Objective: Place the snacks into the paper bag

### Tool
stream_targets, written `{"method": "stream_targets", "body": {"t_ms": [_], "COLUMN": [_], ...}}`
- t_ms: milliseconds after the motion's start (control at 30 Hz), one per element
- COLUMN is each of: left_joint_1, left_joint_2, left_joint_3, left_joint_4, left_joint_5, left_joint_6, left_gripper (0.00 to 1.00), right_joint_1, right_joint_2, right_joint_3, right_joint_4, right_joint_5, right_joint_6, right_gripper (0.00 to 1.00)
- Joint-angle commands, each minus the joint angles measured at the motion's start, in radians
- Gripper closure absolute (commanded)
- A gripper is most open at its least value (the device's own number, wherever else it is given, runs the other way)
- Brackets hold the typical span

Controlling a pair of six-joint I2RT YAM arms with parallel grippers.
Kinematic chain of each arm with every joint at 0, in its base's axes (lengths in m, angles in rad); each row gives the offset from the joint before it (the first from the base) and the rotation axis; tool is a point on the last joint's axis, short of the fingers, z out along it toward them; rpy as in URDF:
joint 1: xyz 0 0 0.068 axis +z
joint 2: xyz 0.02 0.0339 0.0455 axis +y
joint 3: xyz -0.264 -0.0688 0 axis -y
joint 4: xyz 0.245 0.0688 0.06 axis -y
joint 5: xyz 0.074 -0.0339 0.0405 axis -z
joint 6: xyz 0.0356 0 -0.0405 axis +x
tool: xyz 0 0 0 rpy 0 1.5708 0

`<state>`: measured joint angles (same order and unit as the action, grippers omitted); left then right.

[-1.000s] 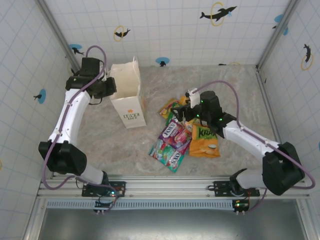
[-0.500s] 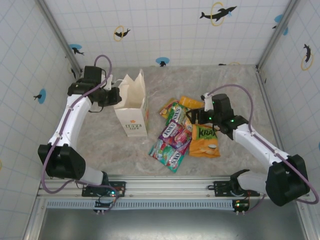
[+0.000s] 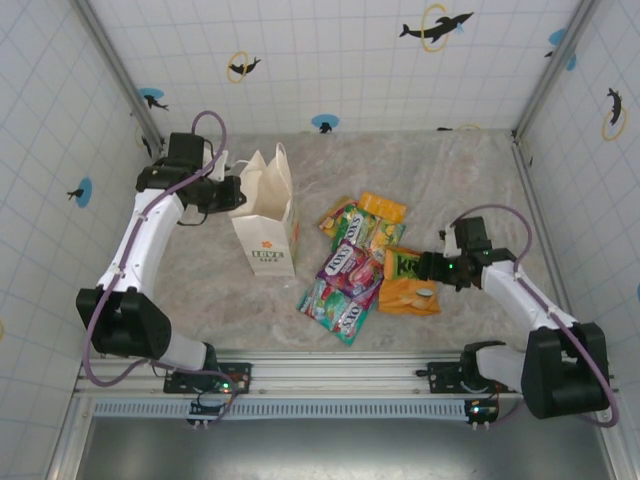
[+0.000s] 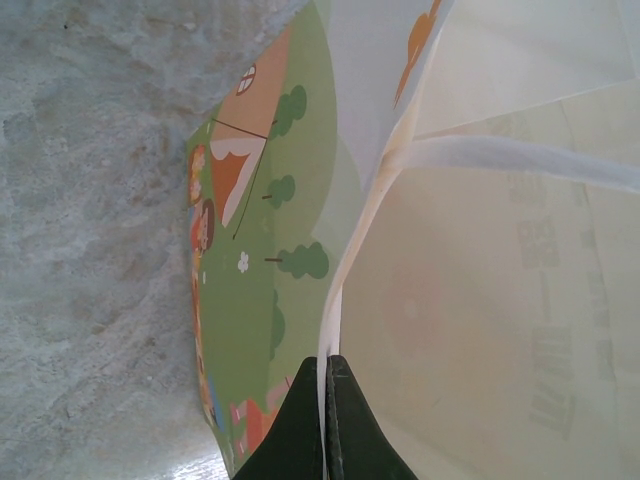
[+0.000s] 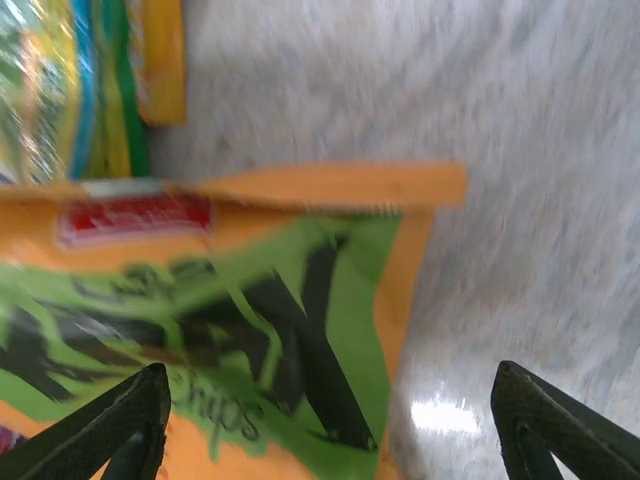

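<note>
The left end effector [image 3: 232, 193] is closed, pinching the rim of the paper bag [image 3: 265, 225]. The snacks [image 3: 355, 265] lie on the counter [image 3: 200, 290], right of the bag. The right end effector [image 3: 428, 268] hangs open over the orange packet [image 3: 412, 288]. If pinched only at its edge, that shiny packet could slip.

The paper bag [image 3: 266, 232] carried dark lettering that looked like "LOVE" over a smaller word, below an orange emblem [image 3: 265, 243]. The orange packet [image 3: 410, 290] bore big black letters starting "KRA" on green. In the right wrist view, "chips" stood beneath them. Print on some other packets [image 3: 345, 268] read "FOX'S".
</note>
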<state>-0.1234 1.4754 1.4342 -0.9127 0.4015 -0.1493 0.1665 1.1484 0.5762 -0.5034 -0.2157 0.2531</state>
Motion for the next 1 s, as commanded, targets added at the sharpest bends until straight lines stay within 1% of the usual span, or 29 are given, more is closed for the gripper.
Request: {"method": "stream_targets", "body": {"t_ms": [0,67,167,233,333,467,567,867,967], "left_joint_1": [0.003,0.003,0.003,0.002,0.003,0.003,0.003,0.003,0.003], "left_joint_2": [0.006,-0.010,-0.034,-0.035,-0.025,-0.023,-0.027,-0.041,-0.045], "left_joint_3": [-0.008,-0.016,-0.036,-0.041,-0.038,-0.038,-0.035,-0.040,-0.039], "left_joint_4": [-0.058,-0.056,-0.044,-0.041,-0.037,-0.032,-0.034,-0.034,-0.028], "left_joint_5": [0.003,0.010,0.003,0.001,0.010,0.008,-0.003,-0.022,-0.017], "left_joint_6": [0.016,0.017,0.017,0.017,0.020,0.019,0.020,0.002,-0.007], "left_gripper": [1.00,1.00,1.00,1.00,1.00,1.00,1.00,1.00,1.00], "right_joint_1": [-0.016,-0.018,-0.018,-0.018,-0.020,-0.022,-0.022,-0.019,0.002], "right_joint_2": [-0.043,-0.043,-0.038,-0.039,-0.048,-0.052,-0.067,-0.198,-0.241], "right_joint_3": [-0.037,-0.043,-0.061,-0.069,-0.092,-0.108,-0.099,-0.028,0.026], "right_joint_4": [0.007,0.020,0.047,0.059,0.093,0.128,0.134,0.128,0.133], "right_joint_5": [-0.045,-0.066,-0.109,-0.122,-0.129,-0.124,-0.119,-0.095,-0.073], "right_joint_6": [-0.005,-0.003,0.000,0.001,0.006,0.016,0.022,0.035,0.057], "right_gripper": [0.24,0.33,0.43,0.48,0.53,0.77,0.87,1.00,1.00]}}
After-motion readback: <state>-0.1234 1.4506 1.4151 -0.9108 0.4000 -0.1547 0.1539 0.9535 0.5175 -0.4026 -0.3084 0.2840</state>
